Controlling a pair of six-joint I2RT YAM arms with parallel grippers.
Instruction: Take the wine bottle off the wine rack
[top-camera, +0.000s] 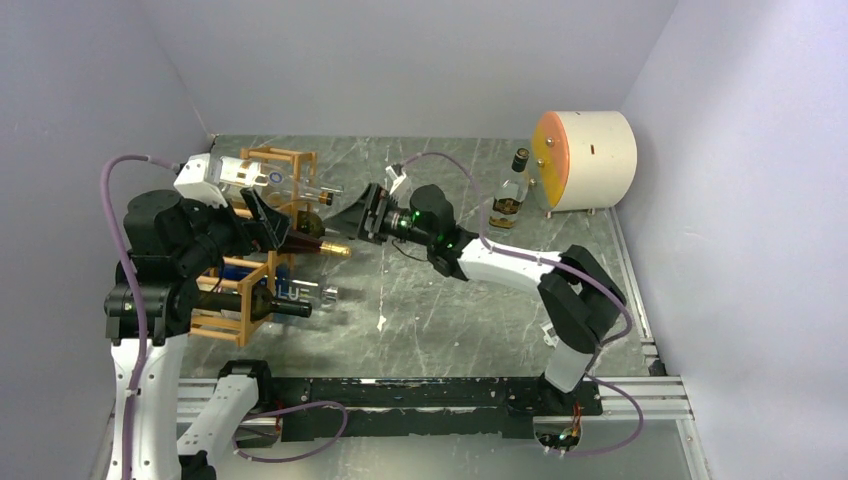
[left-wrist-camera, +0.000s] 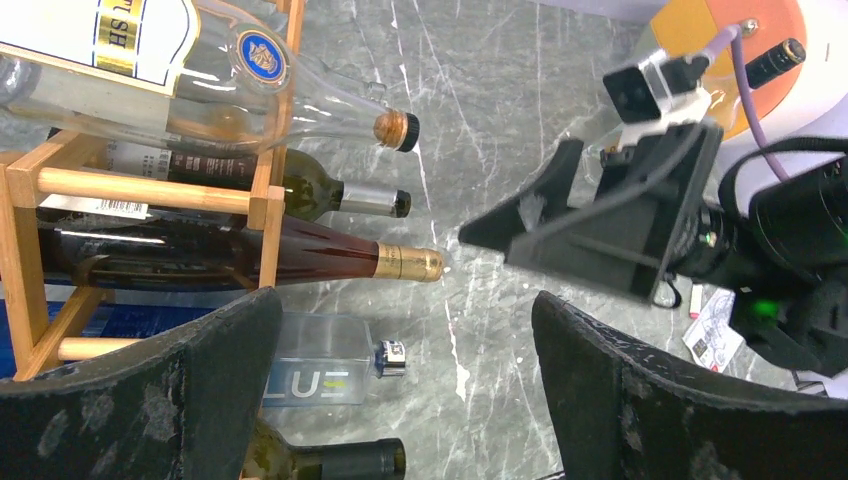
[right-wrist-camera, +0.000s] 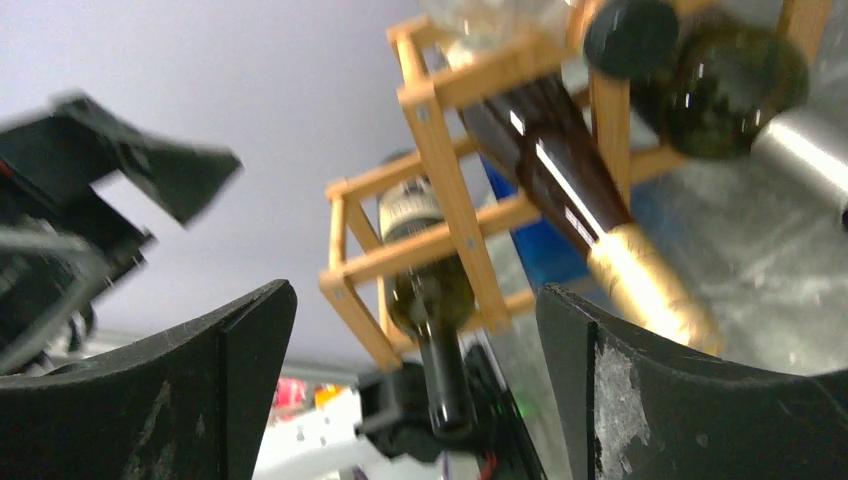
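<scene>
The wine rack (top-camera: 290, 155) of light wooden bars stands at the left, with several bottles lying in its cells. A dark wine bottle with a gold foil neck (top-camera: 325, 247) pokes out toward the middle. A green bottle with a dark cap (top-camera: 275, 307) sticks out of the near cell. My left gripper (top-camera: 265, 225) hovers over the rack's open side, open and empty, above the necks (left-wrist-camera: 405, 320). My right gripper (top-camera: 340, 220) faces the rack from the right, open and empty; the gold-necked bottle (right-wrist-camera: 570, 190) and the rack (right-wrist-camera: 440, 150) lie ahead of its fingers (right-wrist-camera: 415, 300).
A clear bottle (left-wrist-camera: 200, 90) lies on the rack's top and a flat blue-tinted bottle (left-wrist-camera: 320, 370) in one of its low cells. At the back right stand an upright bottle (top-camera: 511, 190) and a cream drum with an orange face (top-camera: 585, 160). Walls close in on three sides.
</scene>
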